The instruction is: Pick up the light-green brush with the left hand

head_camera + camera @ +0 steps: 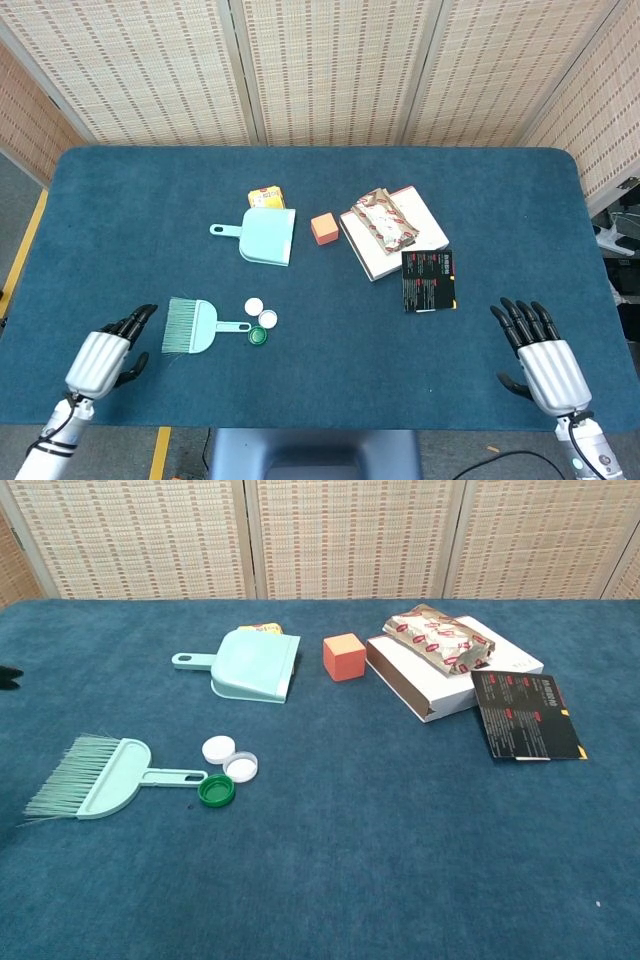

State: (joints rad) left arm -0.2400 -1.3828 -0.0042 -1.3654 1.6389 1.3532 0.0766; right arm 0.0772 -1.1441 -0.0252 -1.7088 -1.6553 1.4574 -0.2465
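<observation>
The light-green brush [192,326] lies flat on the blue table, bristles to the left and thin handle pointing right toward the bottle caps; in the chest view the brush [103,784] sits at the lower left. My left hand [108,353] hovers just left of the bristles, fingers apart, holding nothing, a short gap from the brush. Only a dark fingertip [8,676] of it shows at the chest view's left edge. My right hand [538,357] stays open near the table's front right corner, far from the brush.
Two white caps [260,312] and a green cap [258,336] lie at the brush handle's end. Farther back are a light-green dustpan [264,236], a yellow packet [265,196], an orange cube [323,228], a white box [392,232] with a snack bag, and a black booklet [429,280].
</observation>
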